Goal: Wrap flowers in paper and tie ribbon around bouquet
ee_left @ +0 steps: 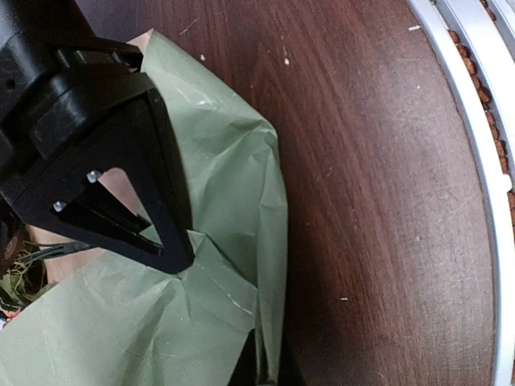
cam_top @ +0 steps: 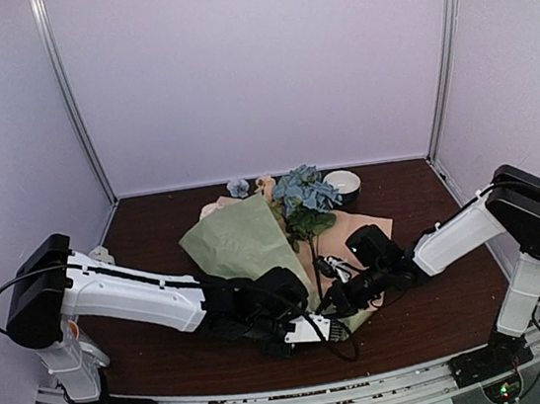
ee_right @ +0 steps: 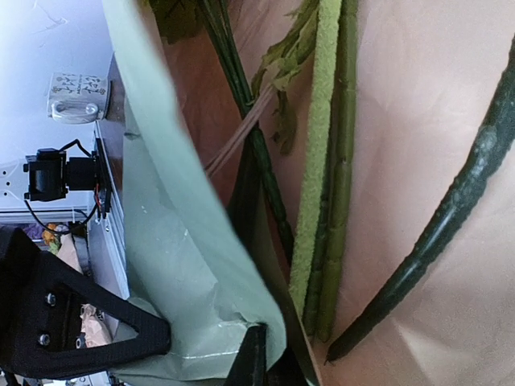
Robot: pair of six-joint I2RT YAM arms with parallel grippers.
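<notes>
The flowers (cam_top: 305, 195) lie in the middle of the dark wood table (cam_top: 449, 278), with the blue blooms at the far side and the stalks running back toward the arms. The paper (cam_top: 240, 241) is both under and over them. Its sage-green face is folded across from the left and covers only the left part of the bunch, and its beige face shows on the right. Both arms meet at the near, narrow end of the bundle, close to one another. The left gripper (ee_left: 216, 310) has its jaws closed, pinching the crumpled green sheet near its edge. The right gripper (ee_right: 209, 344) is closed as well, its jaws nipping the lower edge of the green fold. The long green stems (ee_right: 328, 185) lie on the beige sheet just beside it.
</notes>
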